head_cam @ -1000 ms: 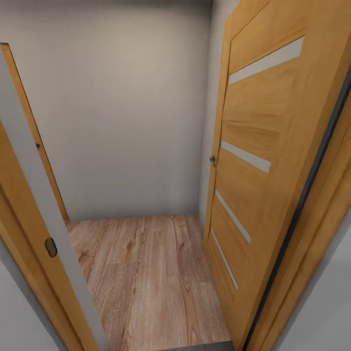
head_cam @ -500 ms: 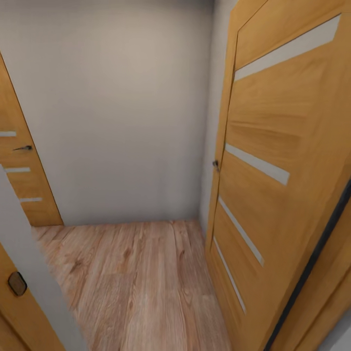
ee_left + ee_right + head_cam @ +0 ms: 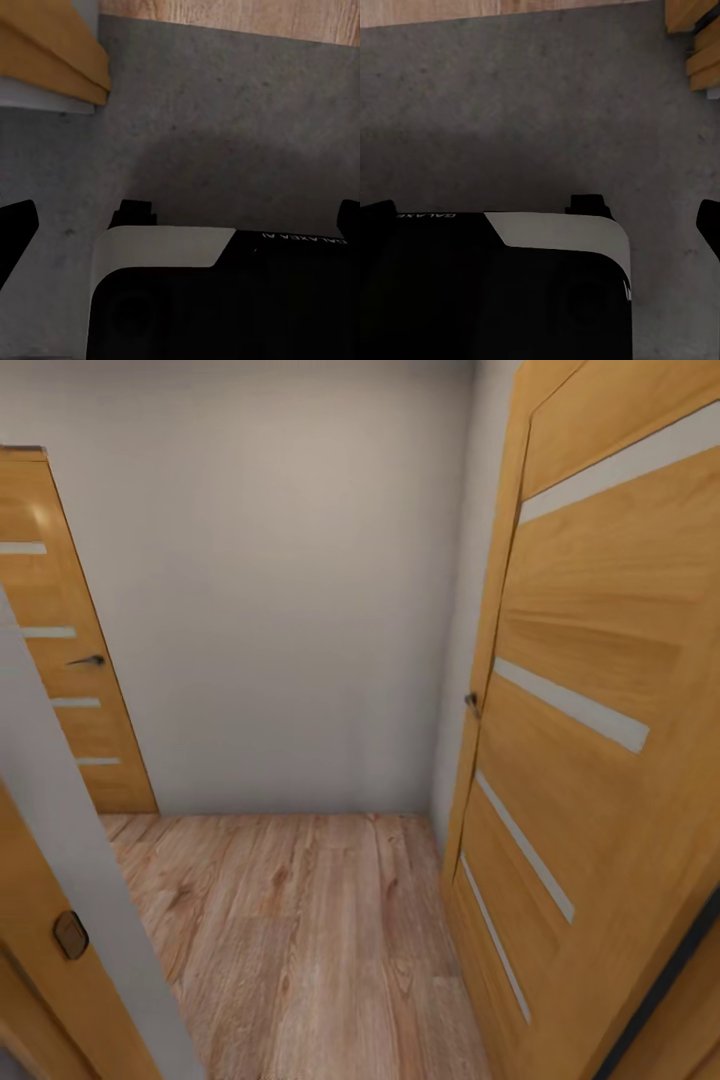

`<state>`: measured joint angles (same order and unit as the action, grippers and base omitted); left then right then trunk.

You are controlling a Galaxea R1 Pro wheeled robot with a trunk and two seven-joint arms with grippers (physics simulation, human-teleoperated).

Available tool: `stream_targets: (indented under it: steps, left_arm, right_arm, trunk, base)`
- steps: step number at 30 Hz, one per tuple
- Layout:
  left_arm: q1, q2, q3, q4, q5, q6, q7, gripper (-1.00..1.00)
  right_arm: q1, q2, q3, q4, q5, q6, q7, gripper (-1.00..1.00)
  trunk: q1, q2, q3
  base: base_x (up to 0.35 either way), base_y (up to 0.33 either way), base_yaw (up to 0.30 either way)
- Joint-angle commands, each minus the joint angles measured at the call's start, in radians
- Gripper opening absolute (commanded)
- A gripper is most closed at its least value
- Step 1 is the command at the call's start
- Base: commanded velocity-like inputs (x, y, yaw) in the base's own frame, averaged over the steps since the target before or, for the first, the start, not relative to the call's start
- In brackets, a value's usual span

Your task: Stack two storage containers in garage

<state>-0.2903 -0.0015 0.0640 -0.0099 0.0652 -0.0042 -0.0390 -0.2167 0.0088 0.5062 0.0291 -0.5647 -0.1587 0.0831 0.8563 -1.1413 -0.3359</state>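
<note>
Wood plank floor (image 3: 300, 940): ahead, past the doorway.
Door (image 3: 590, 760): right, swung open.
Concrete floor (image 3: 225, 127): under both wrists.
Left gripper (image 3: 180, 225): spread wide, empty.
Right gripper (image 3: 540, 217): spread wide, empty.

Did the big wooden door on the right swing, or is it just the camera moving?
Cannot tell for sure. The whole head view has shifted: the door, the back wall and the wood floor slid together, so the camera moved, probably not the door.
</note>
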Motion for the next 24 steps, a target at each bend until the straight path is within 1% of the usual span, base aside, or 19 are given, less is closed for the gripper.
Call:
stream_targets:
  steps: [1, 7, 16, 24]
  left_arm:
    - [0.000, 0.000, 0.006, 0.001, 0.007, 0.000, -0.004, 1.00]
    - [0.000, -0.001, 0.007, 0.001, 0.007, 0.000, -0.003, 1.00]
    - [-0.001, -0.002, 0.007, 0.001, 0.007, 0.000, -0.003, 1.00]
    - [-0.001, 0.000, 0.007, 0.000, 0.007, 0.000, -0.003, 1.00]
  right_arm:
    - [-0.001, 0.000, 0.006, 0.003, -0.011, -0.005, 0.006, 1.00]
    - [-0.001, 0.000, 0.006, 0.003, -0.011, -0.005, 0.006, 1.00]
    - [-0.001, 0.000, 0.006, 0.003, -0.011, -0.005, 0.006, 1.00]
    - [-0.001, 0.000, 0.006, 0.003, -0.011, -0.004, 0.006, 1.00]
  trunk:
    - [0.000, -0.001, -0.001]
    - [0.000, -0.001, -0.001]
    - [0.000, -0.001, -0.001]
    - [0.000, -0.001, -0.001]
  base:
    - [0.000, 0.000, 0.071]
    - [0.038, -0.025, 0.027]
    - [0.165, -0.161, 0.001]
    - [0.044, -0.028, 0.000]
